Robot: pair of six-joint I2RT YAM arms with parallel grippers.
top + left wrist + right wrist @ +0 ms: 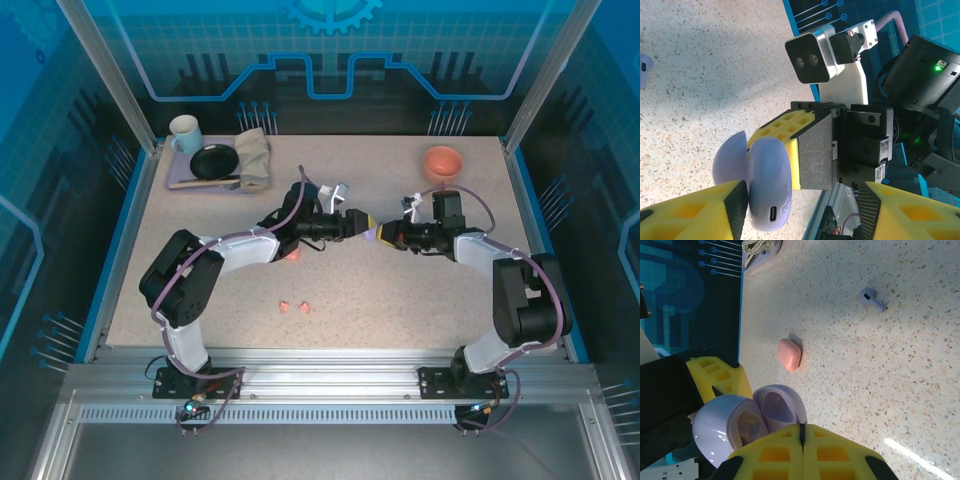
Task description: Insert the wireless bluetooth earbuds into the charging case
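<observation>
The open lilac charging case (pixel 368 231) (pixel 769 182) (pixel 775 407) hangs between both grippers at mid-table, lid swung back, USB port facing the left wrist camera. My right gripper (pixel 380 234) (pixel 802 432) is shut, its fingertips meeting the rim of the case's base. My left gripper (pixel 354 225) (pixel 802 207) stands open around the case, one pad (pixel 737 207) touching its side. One lilac earbud (pixel 871 299) (pixel 642 70) lies on the table. Two salmon-pink earbuds (pixel 293 307) lie near the front. A shut pink case (pixel 293 256) (pixel 790 354) rests under the left arm.
A tray (pixel 180 183) at the back left carries a mug (pixel 184 132), a black dish (pixel 214 162) and a folded cloth (pixel 254 155). An orange bowl (pixel 441 160) sits at the back right. Blue walls edge the table.
</observation>
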